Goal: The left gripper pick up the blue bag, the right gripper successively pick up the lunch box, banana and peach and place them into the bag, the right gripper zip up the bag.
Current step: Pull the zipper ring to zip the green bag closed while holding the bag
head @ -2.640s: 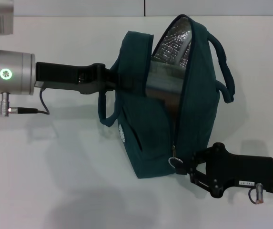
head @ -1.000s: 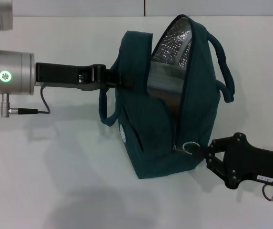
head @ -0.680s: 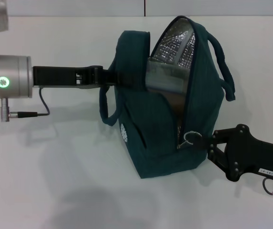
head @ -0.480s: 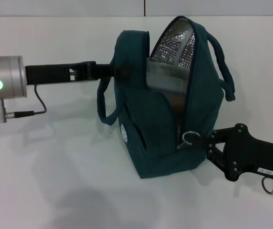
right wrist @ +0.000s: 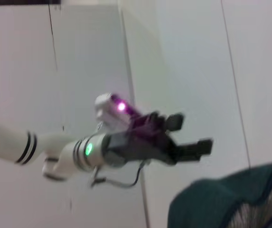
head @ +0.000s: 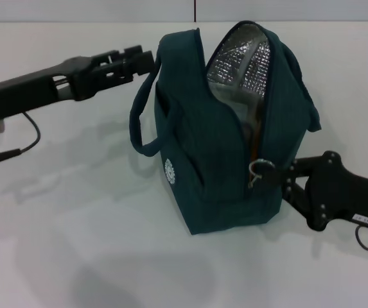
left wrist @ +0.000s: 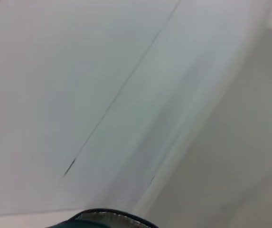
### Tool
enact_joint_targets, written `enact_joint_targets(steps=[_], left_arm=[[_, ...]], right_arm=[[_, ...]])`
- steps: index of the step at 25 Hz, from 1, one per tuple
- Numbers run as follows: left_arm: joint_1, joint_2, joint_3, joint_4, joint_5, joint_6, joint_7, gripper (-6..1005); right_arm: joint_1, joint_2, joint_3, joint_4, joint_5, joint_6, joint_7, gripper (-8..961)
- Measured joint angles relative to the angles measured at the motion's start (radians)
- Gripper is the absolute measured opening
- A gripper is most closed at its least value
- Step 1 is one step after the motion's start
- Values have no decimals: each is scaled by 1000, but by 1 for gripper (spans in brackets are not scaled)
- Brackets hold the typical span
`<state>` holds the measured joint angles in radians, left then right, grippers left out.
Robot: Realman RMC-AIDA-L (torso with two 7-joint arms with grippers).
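At the zip, right hand (head: 275, 176): pinching the ring zipper pull (head: 259, 171) low on the near end of the blue bag (head: 225, 147).
Zip line: running up and away from that hand towards the foil-lined mouth, which is gaping open.
Left hand (head: 135, 59): raised in the air to the left of the bag, fingers parted, gripping nothing.
Desk (head: 74, 231): carrying the bag upright.
Writing: round white logo (head: 169, 171) showing, unreadable.
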<state>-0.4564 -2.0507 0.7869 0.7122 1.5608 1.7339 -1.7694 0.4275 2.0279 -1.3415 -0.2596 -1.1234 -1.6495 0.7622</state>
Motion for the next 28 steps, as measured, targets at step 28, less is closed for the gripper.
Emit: enact_joint_targets(steps=[28], left_arm=[[131, -38, 5, -395, -64, 36, 752, 890]], right_arm=[[259, 0, -249, -68, 302, 109, -9, 12]])
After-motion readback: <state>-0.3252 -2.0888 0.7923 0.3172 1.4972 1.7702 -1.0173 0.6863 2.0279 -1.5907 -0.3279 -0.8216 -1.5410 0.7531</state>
